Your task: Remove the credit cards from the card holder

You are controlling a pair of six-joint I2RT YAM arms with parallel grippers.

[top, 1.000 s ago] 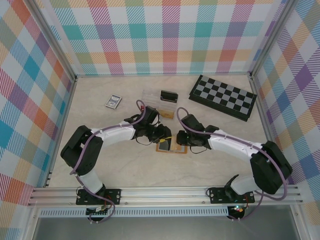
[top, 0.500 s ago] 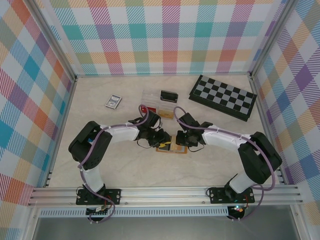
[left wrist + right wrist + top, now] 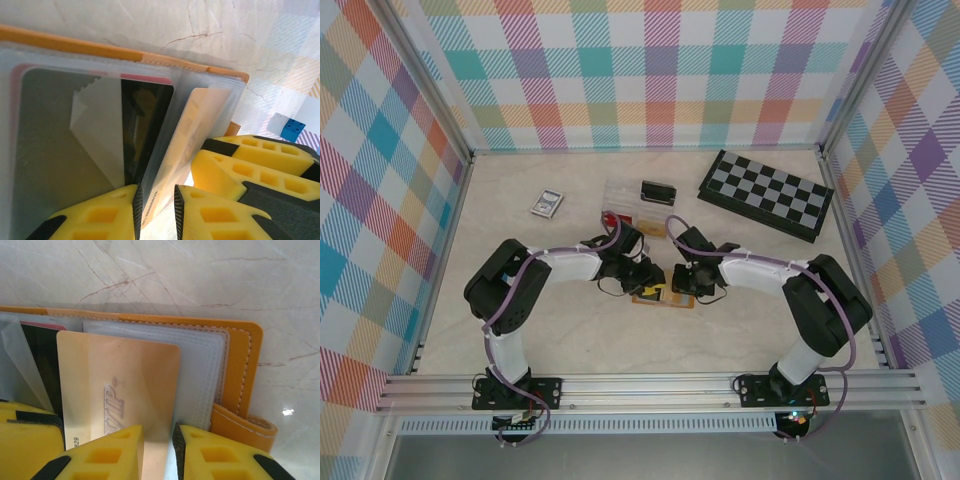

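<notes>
On the marble-look table (image 3: 570,340), the folded chessboard (image 3: 767,194) lies at 1 o'clock of the open orange-tan card holder (image 3: 670,299), which sits mid-table. At its 10 o'clock, the left gripper (image 3: 156,201) is part open at a clear sleeve (image 3: 165,145). At 2 o'clock, the right gripper (image 3: 158,442) is part open at the gold VIP card (image 3: 117,385).

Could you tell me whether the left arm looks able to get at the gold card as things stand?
Likely yes: the left pincer sits astride the near edge of the gold card, raised from the card holder, with nothing between.
</notes>
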